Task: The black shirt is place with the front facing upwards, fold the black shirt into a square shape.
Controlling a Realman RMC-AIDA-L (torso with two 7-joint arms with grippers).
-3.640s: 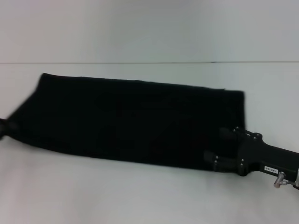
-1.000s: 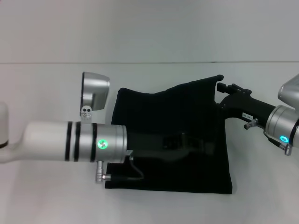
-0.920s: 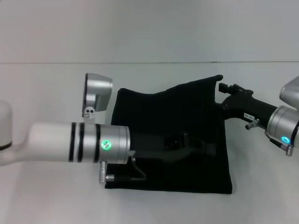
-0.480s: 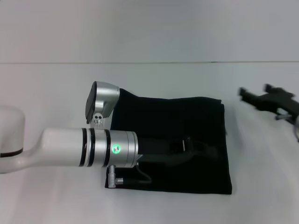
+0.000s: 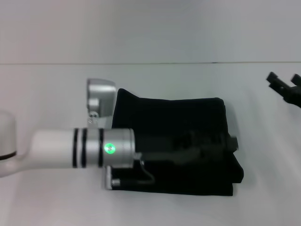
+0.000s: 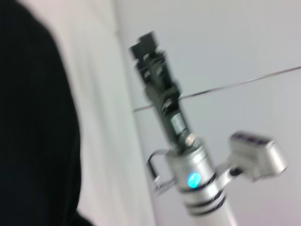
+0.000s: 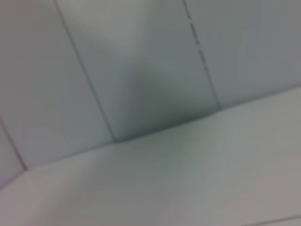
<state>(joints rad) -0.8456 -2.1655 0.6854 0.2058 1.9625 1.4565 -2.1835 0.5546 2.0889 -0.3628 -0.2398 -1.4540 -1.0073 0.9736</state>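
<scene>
Head view | black shirt [image 5: 174, 127]: matte squarish fold | left end effector [image 5: 221, 143]: state unclear | right end effector [image 5: 283, 81]: spread

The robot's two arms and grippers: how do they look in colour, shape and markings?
The left arm is a white cylinder with three black rings, a silver end section carrying a green light, a thin grey cable, and a silver camera housing. The left gripper is black. The right gripper is black too, on a silver wrist with a blue light.

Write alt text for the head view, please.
A black shirt, folded into a rough square, lies on a white table. The left arm reaches across it, left gripper over its right edge. The right gripper is off the shirt at far right.
</scene>
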